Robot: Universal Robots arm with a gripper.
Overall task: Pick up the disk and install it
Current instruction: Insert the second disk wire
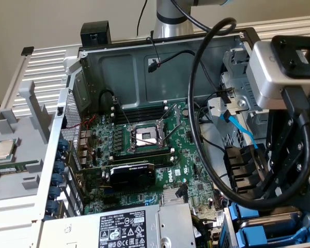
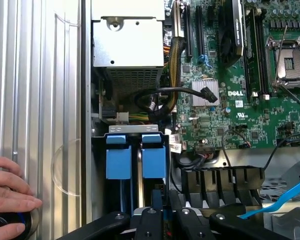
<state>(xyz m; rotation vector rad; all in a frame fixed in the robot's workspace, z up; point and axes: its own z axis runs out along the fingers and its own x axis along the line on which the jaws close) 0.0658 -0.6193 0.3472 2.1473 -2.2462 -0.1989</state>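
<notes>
Computer case (image 1: 144, 62), drive bay (image 2: 97, 165) holding two blue carriers (image 2: 118, 162)

The disk (image 2: 155, 155) shows as a blue plastic carrier standing on edge in the black drive bay of the open computer case, at about six o'clock in the wrist view, just beside a second blue carrier (image 2: 118, 156); its label is hidden.
</notes>
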